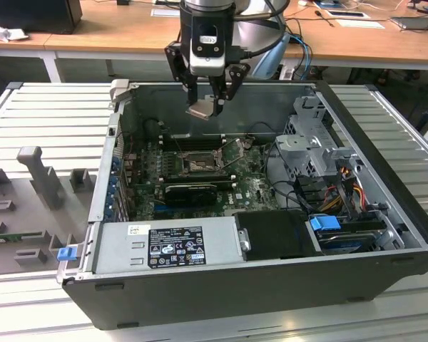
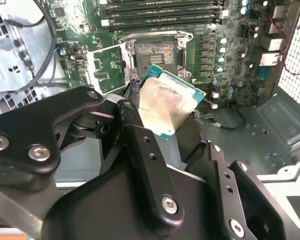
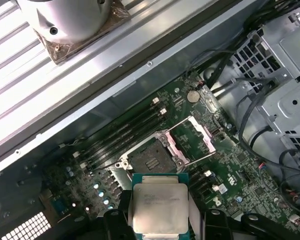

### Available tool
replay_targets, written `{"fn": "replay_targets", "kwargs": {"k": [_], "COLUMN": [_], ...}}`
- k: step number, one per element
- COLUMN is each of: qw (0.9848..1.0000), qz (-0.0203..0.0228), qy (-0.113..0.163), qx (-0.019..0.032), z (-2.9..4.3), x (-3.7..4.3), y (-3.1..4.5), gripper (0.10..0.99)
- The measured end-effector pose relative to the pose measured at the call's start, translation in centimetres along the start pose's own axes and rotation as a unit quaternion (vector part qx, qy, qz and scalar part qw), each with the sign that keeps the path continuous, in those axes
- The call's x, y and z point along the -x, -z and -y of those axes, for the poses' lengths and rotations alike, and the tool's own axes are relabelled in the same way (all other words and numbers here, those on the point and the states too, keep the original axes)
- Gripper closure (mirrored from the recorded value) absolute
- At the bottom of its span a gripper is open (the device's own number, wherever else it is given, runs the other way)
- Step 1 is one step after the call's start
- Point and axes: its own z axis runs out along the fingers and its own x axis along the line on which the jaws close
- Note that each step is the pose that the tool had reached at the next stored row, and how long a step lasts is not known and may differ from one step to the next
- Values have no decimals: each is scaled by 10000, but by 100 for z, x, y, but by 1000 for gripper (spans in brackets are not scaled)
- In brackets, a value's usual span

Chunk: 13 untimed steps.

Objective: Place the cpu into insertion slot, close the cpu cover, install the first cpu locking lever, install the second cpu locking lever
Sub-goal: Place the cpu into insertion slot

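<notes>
So my hand (image 1: pixel 207 107) was clamped on the cpu (image 1: pixel 200 112), hovering over the far side of the open case (image 1: pixel 271 292). The insertion slot (image 1: pixel 197 165) sat well below, with the cpu cover (image 3: pixel 192 134) flipped open beside it. The chip looked tilted, so I figured levelling it and matching corners mattered most here.

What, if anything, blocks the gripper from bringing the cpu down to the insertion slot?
Probably nothing: yes, it looks reachable. The gripper holds the cpu above the open case, the cpu cover stands swung open beside the insertion slot, and no cable crosses it.
</notes>
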Motion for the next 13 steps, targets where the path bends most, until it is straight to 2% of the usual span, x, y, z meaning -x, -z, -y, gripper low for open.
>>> {"fn": "replay_targets", "kwargs": {"k": [6, 8, 13], "qw": [9989, 9980, 9946], "qz": [42, 55, 92], "qy": [-470, -622, -1030], "qx": [8, 12, 19], "z": [1, 1, 3], "x": [0, 0, 1], "y": [-11, -15, -32], "gripper": [553, 553, 553]}}
